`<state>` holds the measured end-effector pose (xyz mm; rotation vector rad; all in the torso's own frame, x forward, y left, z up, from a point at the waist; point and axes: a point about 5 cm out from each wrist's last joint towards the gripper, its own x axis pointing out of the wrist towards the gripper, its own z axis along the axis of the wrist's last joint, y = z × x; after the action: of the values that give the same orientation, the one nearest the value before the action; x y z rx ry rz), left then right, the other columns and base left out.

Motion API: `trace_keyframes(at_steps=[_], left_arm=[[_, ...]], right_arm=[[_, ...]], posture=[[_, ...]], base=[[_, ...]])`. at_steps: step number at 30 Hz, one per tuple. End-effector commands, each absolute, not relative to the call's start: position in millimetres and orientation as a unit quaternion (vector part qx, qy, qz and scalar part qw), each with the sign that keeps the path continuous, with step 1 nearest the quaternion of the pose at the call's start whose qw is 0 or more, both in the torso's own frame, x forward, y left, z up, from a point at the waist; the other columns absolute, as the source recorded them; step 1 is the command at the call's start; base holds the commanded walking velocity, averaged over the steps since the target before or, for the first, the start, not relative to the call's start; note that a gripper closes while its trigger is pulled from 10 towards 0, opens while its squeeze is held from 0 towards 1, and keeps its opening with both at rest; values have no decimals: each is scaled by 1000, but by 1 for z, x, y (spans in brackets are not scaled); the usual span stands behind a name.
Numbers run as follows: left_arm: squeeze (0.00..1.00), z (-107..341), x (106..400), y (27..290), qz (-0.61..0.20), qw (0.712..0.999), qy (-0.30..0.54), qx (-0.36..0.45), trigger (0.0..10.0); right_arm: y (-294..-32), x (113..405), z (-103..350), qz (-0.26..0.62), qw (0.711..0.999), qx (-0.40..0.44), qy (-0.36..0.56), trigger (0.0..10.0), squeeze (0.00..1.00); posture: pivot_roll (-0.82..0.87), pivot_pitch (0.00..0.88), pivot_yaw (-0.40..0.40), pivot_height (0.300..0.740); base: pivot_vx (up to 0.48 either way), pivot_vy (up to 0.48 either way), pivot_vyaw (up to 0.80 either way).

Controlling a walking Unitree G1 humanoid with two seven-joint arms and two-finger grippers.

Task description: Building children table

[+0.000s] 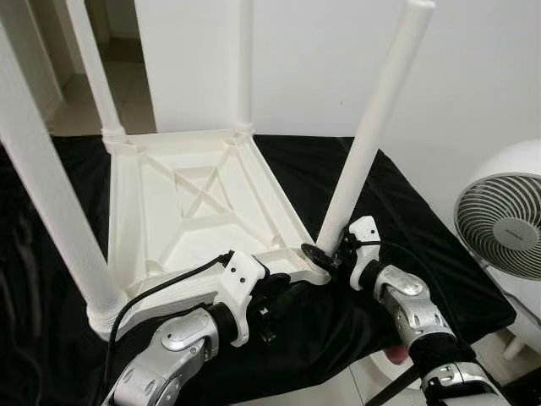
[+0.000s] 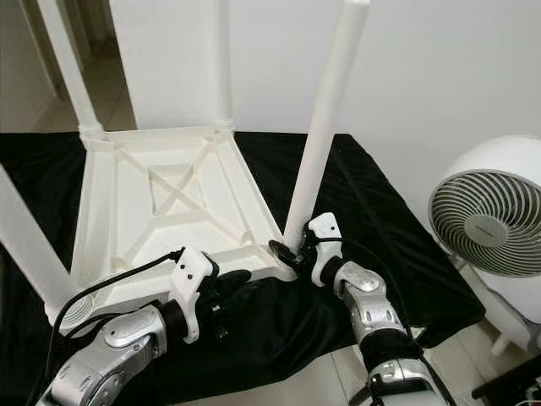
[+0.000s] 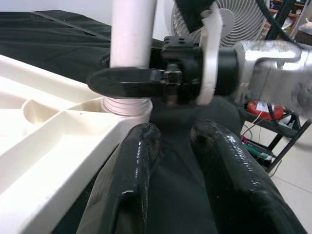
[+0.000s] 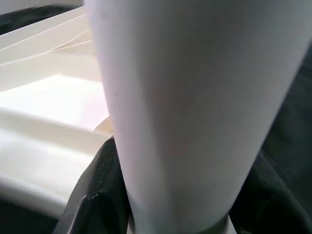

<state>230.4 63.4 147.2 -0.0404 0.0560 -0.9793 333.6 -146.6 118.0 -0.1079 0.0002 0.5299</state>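
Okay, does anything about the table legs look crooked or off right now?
Yes. The near right leg leans away from the upside-down tabletop, while the far legs stand straighter. The right gripper clasps it at its base, by the corner socket. It may not be fully seated yet.

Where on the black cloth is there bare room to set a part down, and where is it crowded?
Bare black cloth lies between the upturned table top and the fan, and to the left of the top. The near corner is crowded: the right pincer grips the leg there, and the left pincer rests at the near edge.
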Motion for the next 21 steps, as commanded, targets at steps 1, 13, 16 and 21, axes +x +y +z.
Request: trace_keyframes(at_steps=[1, 13, 16, 21], left_arm=[[0, 150, 228, 62, -478, 878, 25, -20, 10000], [0, 149, 226, 62, -479, 877, 30, -22, 10000], [0, 149, 226, 62, -480, 876, 31, -22, 10000], [0, 149, 226, 61, -482, 876, 31, -22, 10000]], right_arm=[[-163, 335, 115, 199, 977, -78, 15, 0, 0], [-146, 319, 110, 52, 997, -52, 6, 0, 0], [-140, 311, 110, -2, 999, -42, -1, 0, 0], [-130, 306, 107, -10, 1000, -16, 7, 0, 0]], posture=[[35, 46, -51, 740], [29, 60, -50, 740], [29, 61, -50, 740], [30, 62, -50, 740]], base=[[0, 0, 0], [0, 0, 0], [0, 0, 0], [0, 0, 0]])
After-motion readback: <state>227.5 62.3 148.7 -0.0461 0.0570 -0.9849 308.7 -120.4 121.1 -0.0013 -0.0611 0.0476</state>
